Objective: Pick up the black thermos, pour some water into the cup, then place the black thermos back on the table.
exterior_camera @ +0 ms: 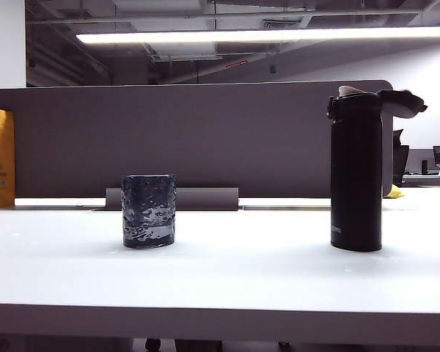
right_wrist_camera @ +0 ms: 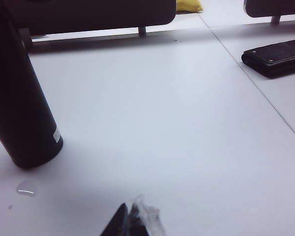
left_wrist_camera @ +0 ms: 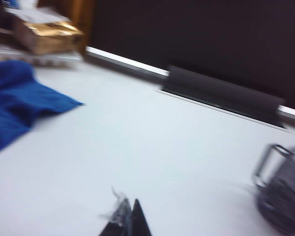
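The left gripper [left_wrist_camera: 129, 219] shows in its wrist view as two dark fingertips pressed together, holding nothing, low above the white table [left_wrist_camera: 137, 147]. Ahead of it and off to one side stands the cup [left_wrist_camera: 284, 192], blurred, its dimpled dark wall just readable. Ahead on the other side lies a blue cloth [left_wrist_camera: 19, 105], and beyond that a crumpled golden-brown package [left_wrist_camera: 46, 34]. A low dark bracket [left_wrist_camera: 221, 93] runs along the foot of the partition well ahead of the tips.

The right gripper [right_wrist_camera: 130, 221] has its fingertips almost together, a scrap of clear film clinging to them. The black thermos [right_wrist_camera: 19, 98] stands near it, ahead and to one side, upright on the table, apart from the fingertips. A small water drop [right_wrist_camera: 26, 188] lies on the tabletop just beside the thermos base, between flask and gripper. Far ahead on the opposite side rests a flat black case [right_wrist_camera: 278, 56].

In the exterior view neither arm appears. The cup [exterior_camera: 148, 210] stands left of centre and the thermos [exterior_camera: 356, 172] well apart on the right, its flip lid [exterior_camera: 403, 103] hinged open.
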